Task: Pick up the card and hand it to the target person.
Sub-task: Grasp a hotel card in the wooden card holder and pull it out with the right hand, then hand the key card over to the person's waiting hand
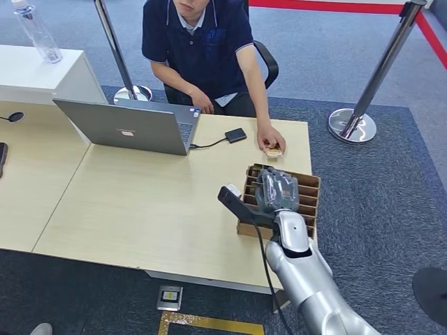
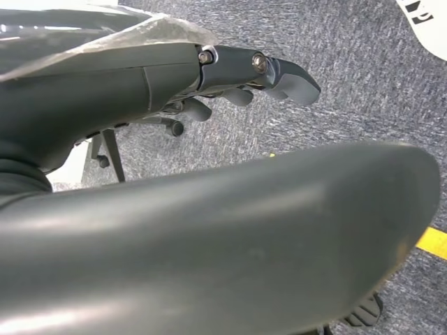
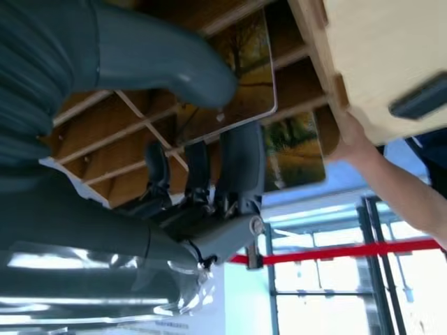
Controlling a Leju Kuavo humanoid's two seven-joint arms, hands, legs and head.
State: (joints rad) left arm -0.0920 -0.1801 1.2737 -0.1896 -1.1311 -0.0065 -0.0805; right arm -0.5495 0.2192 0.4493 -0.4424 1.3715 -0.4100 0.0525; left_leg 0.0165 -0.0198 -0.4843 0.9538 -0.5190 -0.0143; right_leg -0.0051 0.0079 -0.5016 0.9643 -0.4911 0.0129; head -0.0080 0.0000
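Brown wooden card rack [image 1: 311, 187] sits under my right hand [image 1: 276, 190], whose thumb and fingers [image 3: 239, 157] pinch a card [image 3: 248, 66].

In the head view the right robot hand [image 1: 276, 190] covers the middle of the brown slotted cardboard rack [image 1: 311, 195], so the slots under it are hidden. The person's hand [image 1: 272, 139] lies over a small tan object [image 1: 274, 151] on the pale wooden tabletop [image 1: 158, 202]; what this object is, I cannot tell. The clear plastic bottle [image 1: 35, 31] is cut at the top edge. In the right wrist view the thumb and dark fingers [image 3: 239, 164] hide part of the autumn-picture card [image 3: 253, 70]. In the left wrist view the left robot hand [image 2: 221, 230] is sharp, with its fingers stretched out and apart from the thumb.
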